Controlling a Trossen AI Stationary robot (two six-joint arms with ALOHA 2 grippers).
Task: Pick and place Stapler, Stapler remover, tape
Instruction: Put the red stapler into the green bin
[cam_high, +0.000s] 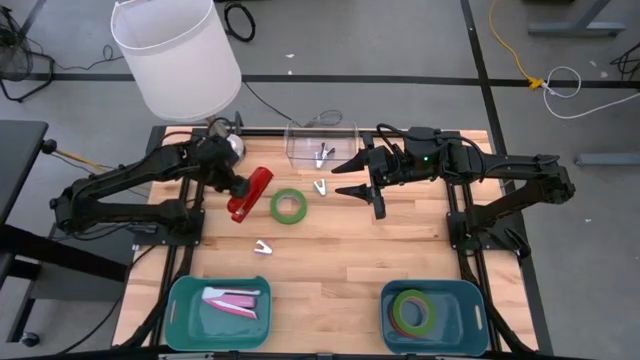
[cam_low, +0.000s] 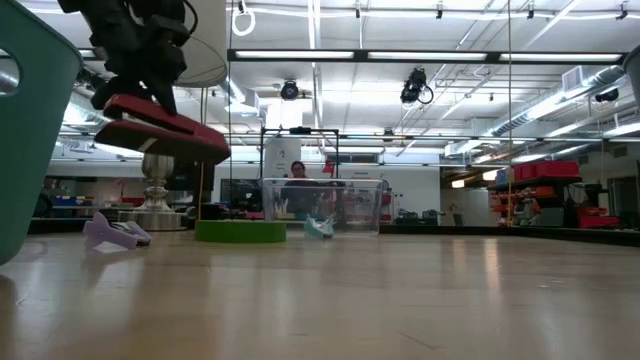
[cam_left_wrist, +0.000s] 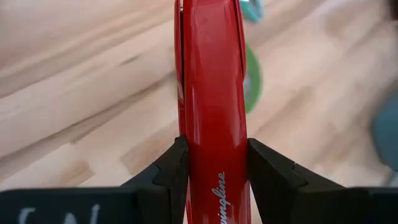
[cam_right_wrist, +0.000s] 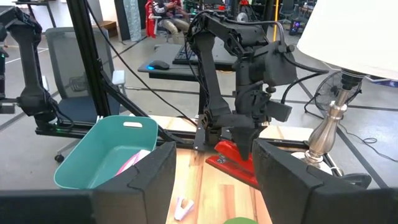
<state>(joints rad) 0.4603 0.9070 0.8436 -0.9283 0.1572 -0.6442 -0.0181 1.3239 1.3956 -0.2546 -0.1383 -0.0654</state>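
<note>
The left gripper (cam_high: 236, 190) is pinching the glossy red stapler (cam_high: 249, 195) lengthwise off the table, with the teal bin (cam_high: 180, 300) sitting toward the table's front edge, while the right gripper (cam_high: 366, 189) is waiting spread open.

Bare table (cam_high: 330, 265) lies open between the bins (cam_high: 218, 312); lamp (cam_high: 176, 50) crowds the left hand (cam_high: 240, 186).

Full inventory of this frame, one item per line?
stapler: 1, red, held above the table by the left gripper
green tape ring: 1, table centre
staple removers: 2 loose on the table, pale
clear box: 1, back edge, small items inside
left bin: 1, teal, front left, pink-white items inside
right bin: 1, teal, front right, tape rings inside
lamp: 1, white shade, back left
left gripper: shut on stapler
right gripper: open, near the box
</note>
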